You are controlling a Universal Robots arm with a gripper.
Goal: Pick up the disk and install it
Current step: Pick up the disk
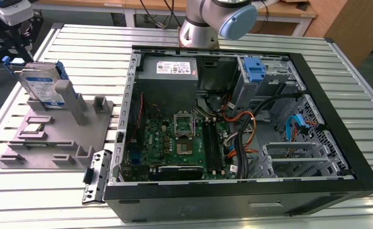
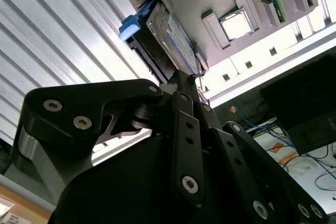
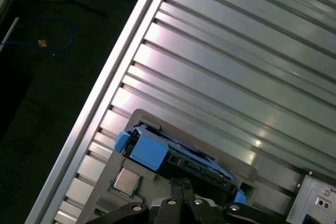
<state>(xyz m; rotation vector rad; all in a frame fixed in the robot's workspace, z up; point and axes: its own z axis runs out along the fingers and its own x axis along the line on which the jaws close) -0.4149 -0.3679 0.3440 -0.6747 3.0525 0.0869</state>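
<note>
Disk (image 1: 41,88) upright in grey holder (image 1: 64,143) — likely stiff, dense, shock-sensitive; best pinched across its flat faces. Gripper (image 3: 181,183) jaws pressed together, empty.

In the second wrist view the claw (image 2: 184,80) covers one end of the disk (image 2: 170,32). In the exterior view a grey post (image 1: 64,94) just beside the disk hides its lower corner.

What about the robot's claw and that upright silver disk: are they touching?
Cannot tell. In the second wrist view the tips of the gripper overlap the edge of the disk, but that could be contact or one merely in front.
</note>
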